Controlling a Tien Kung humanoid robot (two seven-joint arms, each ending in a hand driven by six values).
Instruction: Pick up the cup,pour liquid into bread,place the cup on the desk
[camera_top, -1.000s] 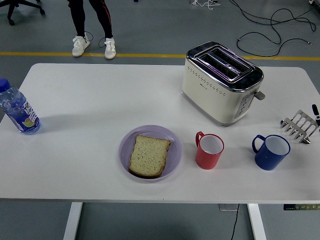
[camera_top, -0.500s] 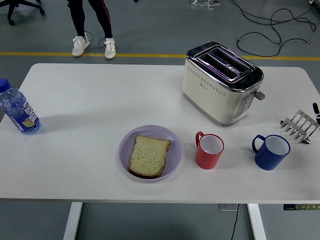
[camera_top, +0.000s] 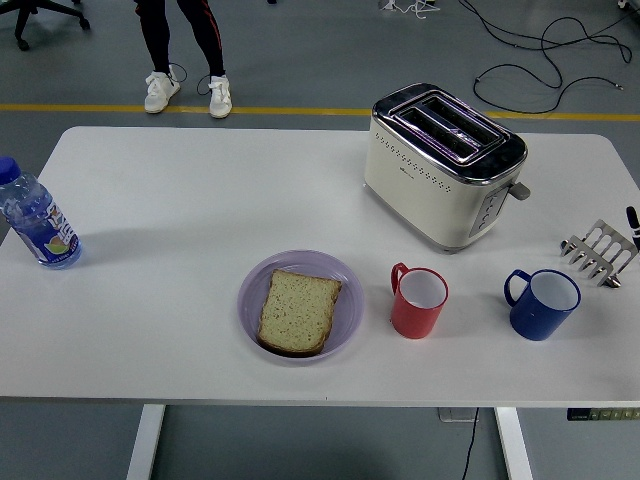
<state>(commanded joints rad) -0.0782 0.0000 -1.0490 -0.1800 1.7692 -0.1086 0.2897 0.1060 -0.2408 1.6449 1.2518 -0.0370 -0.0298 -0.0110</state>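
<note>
A red cup (camera_top: 418, 302) stands upright on the white table (camera_top: 180, 200), its handle turned to the left. A blue cup (camera_top: 542, 304) stands to its right, handle also left. Left of the red cup, a slice of bread (camera_top: 298, 311) lies on a lilac plate (camera_top: 251, 292). Only a thin black sliver of my right hand (camera_top: 632, 222) shows at the picture's right edge, above and to the right of the blue cup and touching nothing. My left arm is out of the picture.
A cream toaster (camera_top: 443, 166) stands behind the cups. A metal toast rack (camera_top: 598, 253) sits at the right edge, and a water bottle (camera_top: 36, 217) at the left edge. A person's legs and white shoes (camera_top: 186, 93) stand beyond the table's far side.
The black sliver at the right edge has shifted slightly. Nothing on the table has moved.
</note>
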